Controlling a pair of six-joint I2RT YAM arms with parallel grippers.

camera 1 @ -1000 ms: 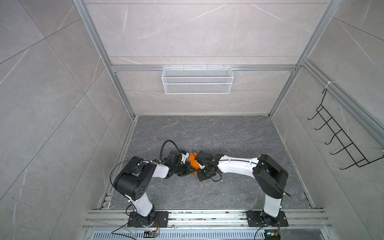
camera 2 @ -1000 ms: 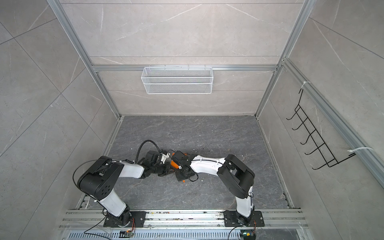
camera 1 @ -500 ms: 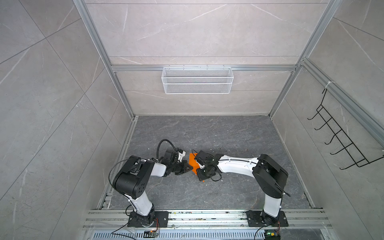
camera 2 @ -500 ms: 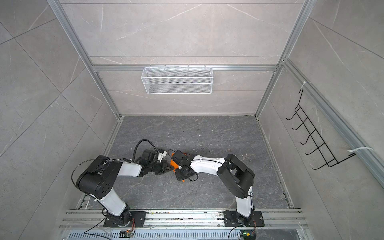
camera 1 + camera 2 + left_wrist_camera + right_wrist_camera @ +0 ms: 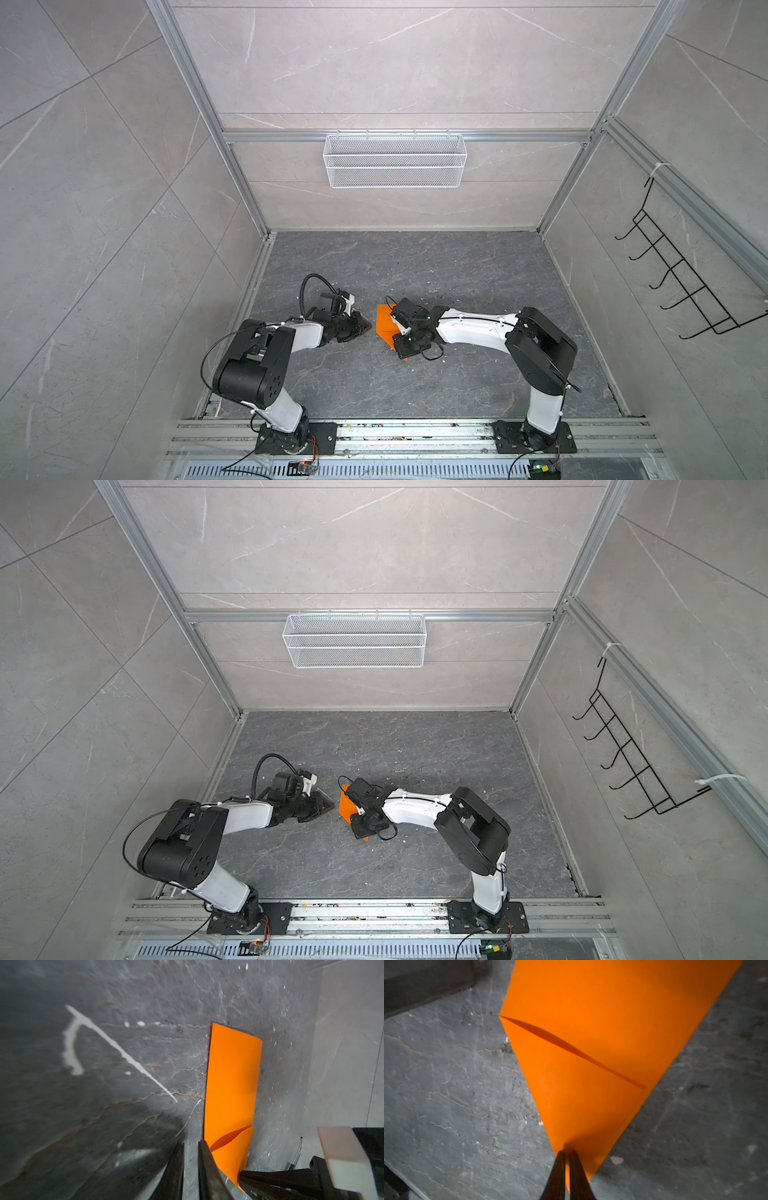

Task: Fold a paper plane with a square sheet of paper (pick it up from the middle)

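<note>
My right claw (image 5: 568, 1152) is down on the pointed end of the square sheet of paper (image 5: 591, 1022), its jaws only a sliver apart. Whether they nip the tip or merely pin it, I cannot tell. My left claw (image 5: 191, 1144) has a narrow gap between its jaws with nothing in it, and it sits just beside the paper's long edge without touching it.

The paper lies on the tabletop (image 5: 457, 270) between the two claws, partly under the right one in both top views (image 5: 384, 322) (image 5: 347, 806). It is already folded into a long shape, with a folded flap (image 5: 581, 1105) at the right claw's end. That flap's diagonal edge stands slightly proud and casts a thin shadow.

I expect it to handle as light, thin and springy (that lifted flap suggests the creases have not fully set). It should slide easily on the smooth stone and crumple if squeezed hard. I would hold it at a creased edge or at the doubled layers near the point, never by a single loose layer.

A second ago my left claw was right up against the paper and the other claw. It has since backed off, with bare tabletop between it and the paper, and its jaws have parted. The right claw has stayed put.
</note>
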